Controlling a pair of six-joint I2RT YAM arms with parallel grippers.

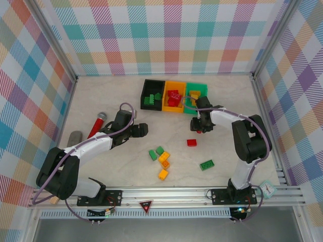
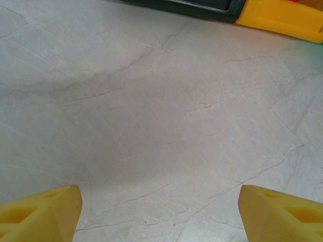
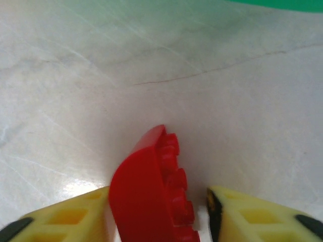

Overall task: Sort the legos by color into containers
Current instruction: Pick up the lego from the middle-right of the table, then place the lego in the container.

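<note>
The containers sit in a row at the back: black [image 1: 150, 95], orange [image 1: 174, 96] and green [image 1: 197, 93], each with legos inside. My right gripper [image 1: 200, 127] [image 3: 159, 201] hangs low over the table in front of the green bin. A red lego [image 3: 146, 196] stands on edge between its jaws, against the left finger, with a thin gap to the right finger [image 3: 237, 214]. My left gripper [image 1: 143, 129] [image 2: 159, 201] is open over bare table. Loose legos lie on the table: red [image 1: 192, 142], green [image 1: 153, 155] [image 1: 206, 165] and orange [image 1: 164, 157].
A red-and-grey microphone-like stick [image 1: 97, 124] and a grey cylinder [image 1: 74, 137] lie at the left beside my left arm. A small clock [image 1: 267, 189] sits at the near right corner. Plaid walls close in three sides. The black bin edge [image 2: 202, 7] and orange bin edge [image 2: 282, 17] lie ahead.
</note>
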